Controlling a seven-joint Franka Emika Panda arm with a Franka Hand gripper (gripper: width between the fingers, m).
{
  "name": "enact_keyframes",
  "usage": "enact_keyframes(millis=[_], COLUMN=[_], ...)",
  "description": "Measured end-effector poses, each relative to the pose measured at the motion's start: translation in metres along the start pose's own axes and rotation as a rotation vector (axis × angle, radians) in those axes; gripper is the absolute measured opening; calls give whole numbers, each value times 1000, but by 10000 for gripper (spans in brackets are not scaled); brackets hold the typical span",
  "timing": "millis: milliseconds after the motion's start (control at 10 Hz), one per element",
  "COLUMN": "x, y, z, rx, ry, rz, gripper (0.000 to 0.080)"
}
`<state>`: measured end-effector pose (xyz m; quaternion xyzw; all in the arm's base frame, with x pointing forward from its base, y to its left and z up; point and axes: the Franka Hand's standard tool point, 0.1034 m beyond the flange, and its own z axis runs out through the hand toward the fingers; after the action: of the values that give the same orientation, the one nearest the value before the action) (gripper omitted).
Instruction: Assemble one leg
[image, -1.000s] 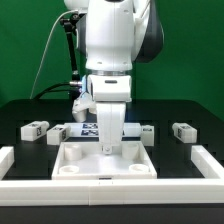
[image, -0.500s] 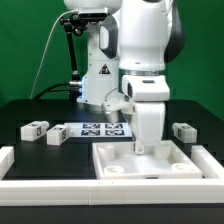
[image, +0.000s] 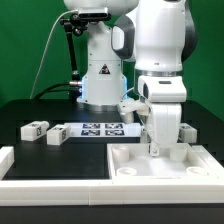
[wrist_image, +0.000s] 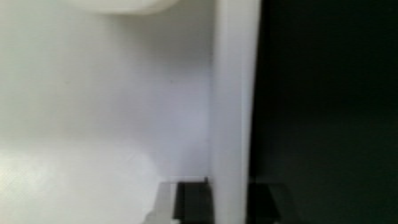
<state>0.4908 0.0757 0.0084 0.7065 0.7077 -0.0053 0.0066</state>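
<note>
My gripper (image: 158, 147) is shut on the far wall of the large white tray-shaped square part (image: 130, 165), which lies flat on the black table at the exterior view's right. In the wrist view the gripper (wrist_image: 228, 195) straddles that upright wall (wrist_image: 233, 100), with a dark finger (wrist_image: 192, 205) on the inner side. Two legs (image: 35, 129) (image: 57, 135), small white blocks with tags, lie loose at the exterior view's left. A third leg (image: 187, 130) shows partly behind my gripper at the right.
The marker board (image: 100, 128) lies flat behind the tray. A low white wall (image: 50, 166) runs along the table's front, with ends at the left (image: 5, 156) and right (image: 214, 158). The robot's base (image: 100, 80) stands at the back.
My gripper has moved toward the exterior view's right, dragging the tray-shaped part with it from the middle to the right. The marker board is now uncovered.
</note>
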Motion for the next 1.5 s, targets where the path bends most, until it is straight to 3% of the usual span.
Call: enact_keyframes(millis=[300,400,500,600,700,800,900,1400,1500], x=[0,0,-1,-1,-1,-1,-2,-2,2], y=[0,0,0,0,0,0,0,0,-2], z=[0,0,0,0,0,0,0,-1,-11], rx=[0,0,0,0,0,0,0,-1,-11], ry=[0,0,0,0,0,0,0,0,-2], rz=[6,6,7,7,8,8,8,9,51], gripper=[57,109,307,307,550,550,634,649,649])
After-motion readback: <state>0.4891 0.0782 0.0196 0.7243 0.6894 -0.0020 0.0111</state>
